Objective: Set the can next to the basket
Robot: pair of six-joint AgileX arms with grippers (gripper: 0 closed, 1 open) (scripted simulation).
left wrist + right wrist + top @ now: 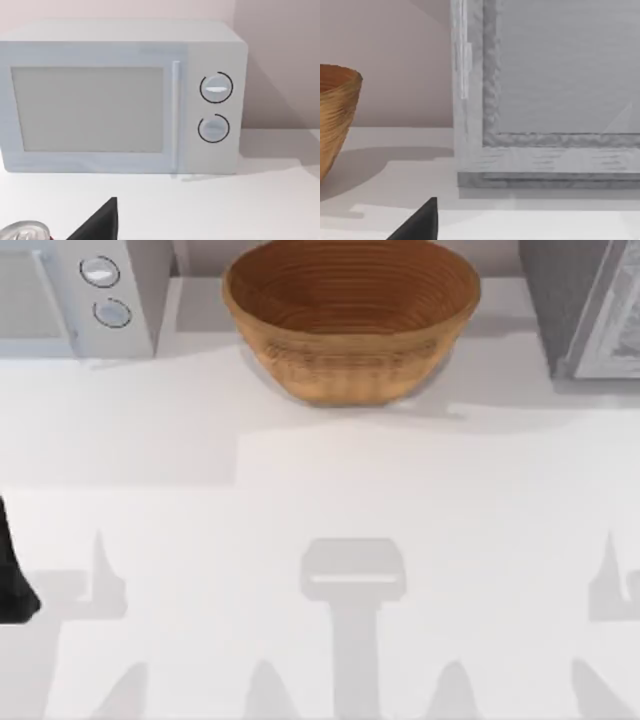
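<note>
The basket (350, 325) is a large tan-brown woven bowl standing at the back middle of the table; its ribbed wall (335, 120) also appears in the right wrist view. The silver top of the can (25, 233) peeks in at the edge of the left wrist view, close beside a black part of my left gripper (97, 225). The can's red body is hidden. My left arm (12, 575) is a dark shape at the table's far left edge, well away from the basket. A black part of my right gripper (417, 225) hangs over the table near the grey appliance.
A white microwave (80, 295) with two round dials stands at the back left, facing the left wrist camera (120, 100). A grey framed appliance (590, 305) fills the back right corner, close in front of the right wrist camera (545, 100). White tabletop (330, 490) spreads in front of the basket.
</note>
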